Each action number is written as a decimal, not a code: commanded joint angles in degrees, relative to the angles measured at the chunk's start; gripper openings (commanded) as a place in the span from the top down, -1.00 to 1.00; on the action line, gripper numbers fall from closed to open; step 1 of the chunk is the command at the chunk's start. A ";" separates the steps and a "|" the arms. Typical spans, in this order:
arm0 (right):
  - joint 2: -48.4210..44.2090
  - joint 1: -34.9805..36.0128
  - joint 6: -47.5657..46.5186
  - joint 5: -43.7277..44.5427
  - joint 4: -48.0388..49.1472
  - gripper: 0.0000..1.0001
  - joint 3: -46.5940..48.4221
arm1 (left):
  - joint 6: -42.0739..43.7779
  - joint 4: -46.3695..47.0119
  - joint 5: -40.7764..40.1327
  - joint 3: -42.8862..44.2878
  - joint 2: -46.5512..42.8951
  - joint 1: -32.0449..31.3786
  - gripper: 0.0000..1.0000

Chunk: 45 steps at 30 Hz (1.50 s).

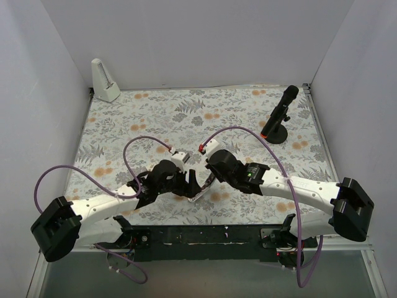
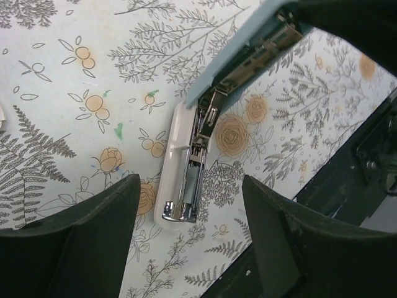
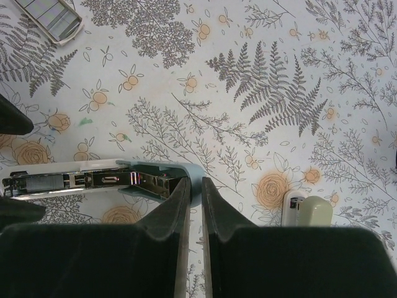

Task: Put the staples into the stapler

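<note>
The stapler lies open on the flowered cloth between both arms [image 1: 201, 191]. In the left wrist view its white base with the silver rail [image 2: 184, 180] rests flat, and the light-blue lid [image 2: 239, 56] is tilted up and away. My right gripper [image 3: 195, 186] is shut on the rounded end of the blue lid [image 3: 186, 171]. My left gripper [image 2: 189, 248] is open and empty, its fingers [image 2: 74, 242] standing either side of the base's front end, apart from it. The staples box [image 3: 51, 17], beige with grey staples, lies at the far left of the right wrist view.
An olive-beige bar on a white base [image 3: 307, 212] lies to the right of my right gripper. A black upright stand [image 1: 279, 119] is at the back right and a white wedge-shaped object [image 1: 104, 81] at the back left. The dark table edge rail [image 2: 353, 174] runs close by.
</note>
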 commanded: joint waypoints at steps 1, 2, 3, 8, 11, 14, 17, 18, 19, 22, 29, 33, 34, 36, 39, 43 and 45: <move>-0.03 0.34 1.27 -0.24 1.76 0.95 3.18 | 9.69 8.03 0.84 -3.70 -2.37 -3.07 -0.32; -0.12 0.43 1.44 -0.24 1.67 0.95 3.26 | 10.05 8.56 0.68 -3.96 -1.93 -3.86 -0.32; -0.12 0.43 1.35 -0.32 1.75 0.95 3.44 | 10.66 9.00 0.24 -4.40 -1.67 -4.74 -0.32; 0.32 0.43 1.27 -1.20 1.76 0.94 3.62 | 13.47 11.73 -8.10 -6.25 -0.70 -9.05 -0.19; 0.32 0.51 1.44 -1.47 1.76 0.95 3.62 | 14.36 12.08 -10.65 -6.17 0.18 -9.85 -0.04; 0.06 0.51 1.44 -1.38 1.76 0.94 3.62 | 14.45 12.00 -12.33 -5.81 1.32 -10.46 0.11; -0.12 0.51 1.35 -1.29 1.93 0.94 3.62 | 14.63 12.08 -13.12 -5.38 2.29 -10.81 0.33; -0.12 0.51 1.27 -1.12 1.76 0.94 3.62 | 14.80 12.08 -13.21 -5.37 2.55 -10.90 0.36; -0.38 0.51 1.27 -1.03 1.76 0.94 3.62 | 14.89 12.26 -13.12 -5.20 3.16 -10.99 0.45; -0.65 0.51 1.26 -0.94 1.76 0.94 3.44 | 15.32 12.96 -12.34 -4.67 4.31 -11.25 0.52; -1.88 0.52 1.35 0.03 2.02 0.93 2.65 | 18.04 17.96 -12.24 -4.32 7.91 -11.52 1.00; -2.23 0.51 1.35 3.36 0.27 0.86 2.56 | 20.68 24.55 -12.86 -5.02 10.63 -11.52 1.00; -2.32 0.43 1.27 3.63 0.17 0.84 2.39 | 21.04 27.96 -12.95 -5.28 11.25 -11.52 1.00; -2.84 -0.19 1.44 3.72 -0.18 0.81 2.39 | 22.96 30.97 -13.39 -5.11 13.09 -11.52 1.00; -4.07 -1.94 1.35 1.45 -0.35 0.71 2.04 | 25.77 35.89 -14.53 -4.32 17.40 -11.34 1.00; -6.01 -5.10 1.44 -3.57 0.35 0.43 1.16 | 27.54 37.83 -13.74 -2.13 23.28 -10.82 1.00; -7.41 -7.30 1.70 -6.98 0.96 0.28 0.54 | 27.46 38.19 -13.22 -1.42 24.61 -10.55 1.00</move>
